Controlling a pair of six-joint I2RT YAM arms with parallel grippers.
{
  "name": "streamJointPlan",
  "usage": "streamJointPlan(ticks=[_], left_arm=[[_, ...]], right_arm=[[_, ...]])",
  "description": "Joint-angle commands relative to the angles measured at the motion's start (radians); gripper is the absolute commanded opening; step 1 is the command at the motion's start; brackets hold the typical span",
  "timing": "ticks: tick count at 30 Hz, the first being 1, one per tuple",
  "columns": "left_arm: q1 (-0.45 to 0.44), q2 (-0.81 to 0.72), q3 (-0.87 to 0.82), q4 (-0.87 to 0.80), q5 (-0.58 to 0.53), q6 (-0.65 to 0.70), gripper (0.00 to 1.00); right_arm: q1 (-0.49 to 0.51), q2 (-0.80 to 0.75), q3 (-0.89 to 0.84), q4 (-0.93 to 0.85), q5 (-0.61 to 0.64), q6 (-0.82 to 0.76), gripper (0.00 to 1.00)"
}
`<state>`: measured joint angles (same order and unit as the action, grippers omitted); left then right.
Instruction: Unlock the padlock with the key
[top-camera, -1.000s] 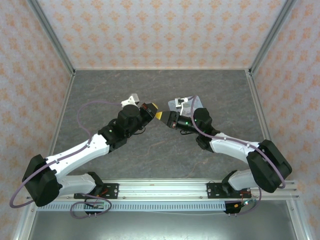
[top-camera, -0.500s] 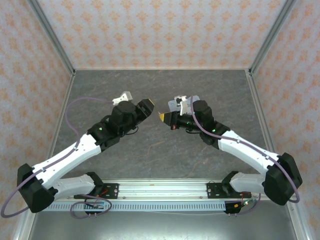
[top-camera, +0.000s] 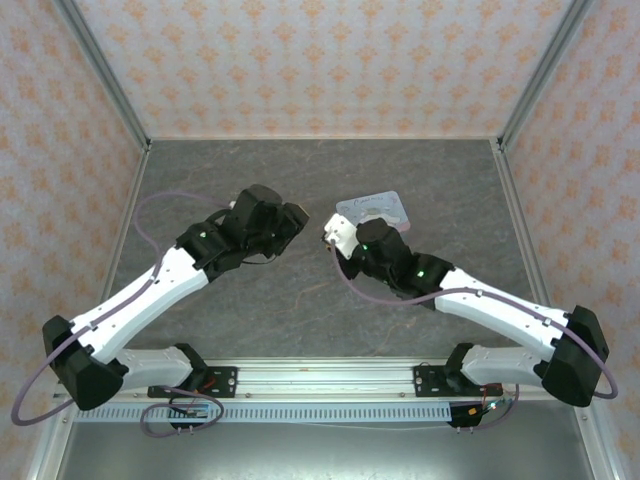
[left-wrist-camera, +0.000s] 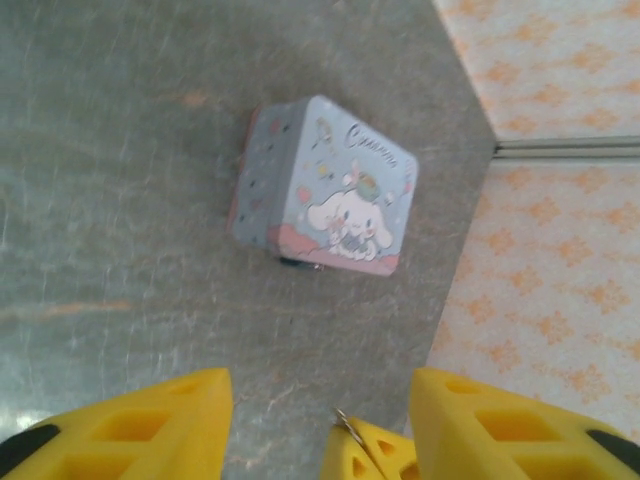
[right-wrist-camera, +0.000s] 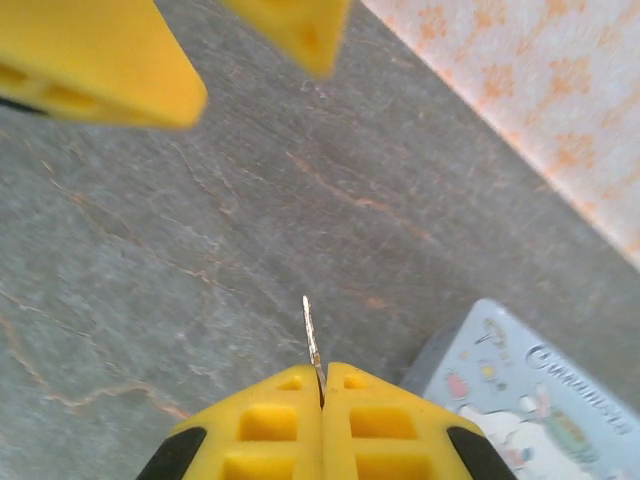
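On the left we find the left gripper (left-wrist-camera: 320, 395), its blocky yellow plastic fingers (left-wrist-camera: 130, 430) spread wide with nothing between them, hanging above the dark grey marbled table (top-camera: 250, 330). Just right of it, tip to tip and near but apart, sits the right gripper (right-wrist-camera: 322, 378), its own yellow fingers pressed flat together. They pinch the key (right-wrist-camera: 310, 335). We see a slim silvery metal blade standing out past the fingertips, while the head is buried between the pads. Further right, the pale blue rectangular tin with a cartoon print (left-wrist-camera: 330, 190) lies flat on the table, well clear of either gripper. At its near edge a small dark speck (left-wrist-camera: 290, 262) peeps out. It may be the padlock, but it is too small for us to tell.

The coming move, as we judge it, turns on the blade's line. Its long axis runs straight out of the right gripper along the fingers and aims toward the left gripper's open gap, leaning a little aside. The right arm has the key, and the left arm is about to take it. We judge that the key must first be handed over to the left gripper.
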<state>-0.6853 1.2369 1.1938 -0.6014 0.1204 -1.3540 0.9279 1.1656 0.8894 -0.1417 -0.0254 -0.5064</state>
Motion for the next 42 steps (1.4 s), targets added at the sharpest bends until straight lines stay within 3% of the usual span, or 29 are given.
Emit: streamJointPlan(ticks=[1, 8, 19, 23, 30, 32, 36, 42], left_arm=[[0.006, 0.027, 0.006, -0.04, 0.085, -0.107, 0.48], [0.004, 0.082, -0.002, 0.01, 0.154, -0.141, 0.46], [-0.003, 0.116, -0.017, 0.052, 0.194, -0.172, 0.34], [-0.004, 0.117, -0.02, 0.051, 0.194, -0.174, 0.27], [-0.003, 0.125, -0.015, 0.057, 0.198, -0.158, 0.03], [-0.003, 0.131, -0.006, 0.053, 0.196, -0.133, 0.0], [-0.003, 0.131, 0.017, 0.045, 0.159, -0.047, 0.0], [-0.003, 0.094, 0.044, 0.04, 0.016, 0.191, 0.0]], right_arm=[[0.04, -0.022, -0.017, 0.068, 0.135, -0.185, 0.0], [0.078, 0.003, -0.037, 0.115, 0.154, -0.247, 0.0], [0.084, 0.013, -0.039, 0.153, 0.14, -0.242, 0.0], [0.084, 0.013, -0.041, 0.155, 0.14, -0.237, 0.0], [0.084, 0.013, -0.038, 0.136, 0.142, -0.202, 0.0], [0.084, 0.013, -0.037, 0.122, 0.145, -0.176, 0.09], [0.076, -0.017, -0.037, 0.059, 0.107, -0.092, 0.37], [-0.1, -0.147, -0.078, 0.023, -0.274, 0.15, 0.65]])
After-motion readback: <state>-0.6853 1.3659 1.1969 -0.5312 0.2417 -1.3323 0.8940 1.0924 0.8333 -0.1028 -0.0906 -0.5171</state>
